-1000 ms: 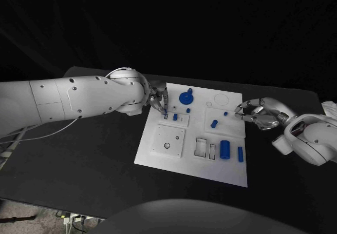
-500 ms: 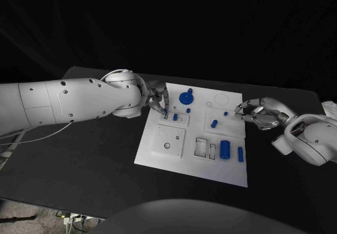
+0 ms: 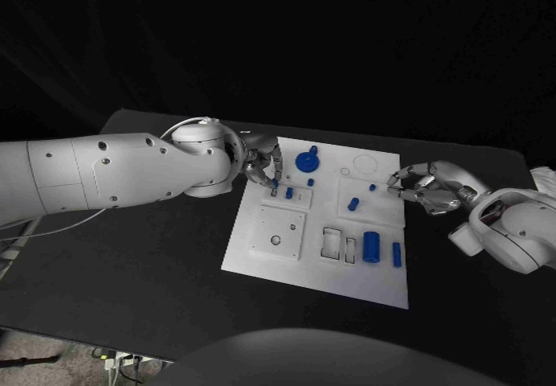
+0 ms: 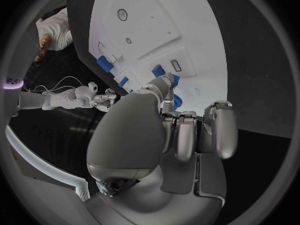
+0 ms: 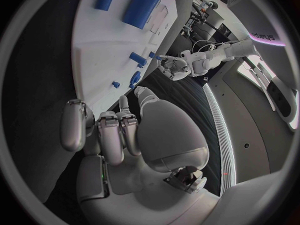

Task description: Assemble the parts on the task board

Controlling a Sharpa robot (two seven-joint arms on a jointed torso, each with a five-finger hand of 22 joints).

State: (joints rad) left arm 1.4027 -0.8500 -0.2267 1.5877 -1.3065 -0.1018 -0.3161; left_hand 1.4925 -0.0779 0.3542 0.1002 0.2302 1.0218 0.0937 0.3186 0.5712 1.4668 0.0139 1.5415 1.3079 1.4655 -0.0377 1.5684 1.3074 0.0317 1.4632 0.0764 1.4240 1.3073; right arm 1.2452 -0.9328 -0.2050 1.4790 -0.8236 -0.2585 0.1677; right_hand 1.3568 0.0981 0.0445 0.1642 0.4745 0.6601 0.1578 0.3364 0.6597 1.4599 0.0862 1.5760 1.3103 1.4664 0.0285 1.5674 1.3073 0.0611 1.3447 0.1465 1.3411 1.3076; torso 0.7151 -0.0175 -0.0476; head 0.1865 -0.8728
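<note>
The white task board [image 3: 348, 281] lies in the middle of the black table. My left hand [image 3: 262, 165] reaches over its near-left top corner, fingertips above the board, pinching a small blue peg [image 4: 177, 101] beside another small blue piece [image 3: 288, 193]. A blue round gear [image 3: 306, 161] stands just right of that hand. My right hand [image 3: 431, 186] hovers at the board's right edge, fingers curled in on nothing [image 5: 125, 130]. A large blue cylinder [image 3: 371, 246] and a thin blue bar [image 3: 396, 256] lie on the board's lower right.
More small blue pieces [image 3: 353, 204] sit mid-board, near a square plate with a hole [image 3: 280, 232] and rectangular slots [image 3: 340, 244]. Black table surrounds the board on every side. A cable runs off the left arm at the table's left edge [image 3: 47, 227].
My left arm has barely moved and its fingertips are still above the board, covering most of the peg. The right hand has stayed put.
</note>
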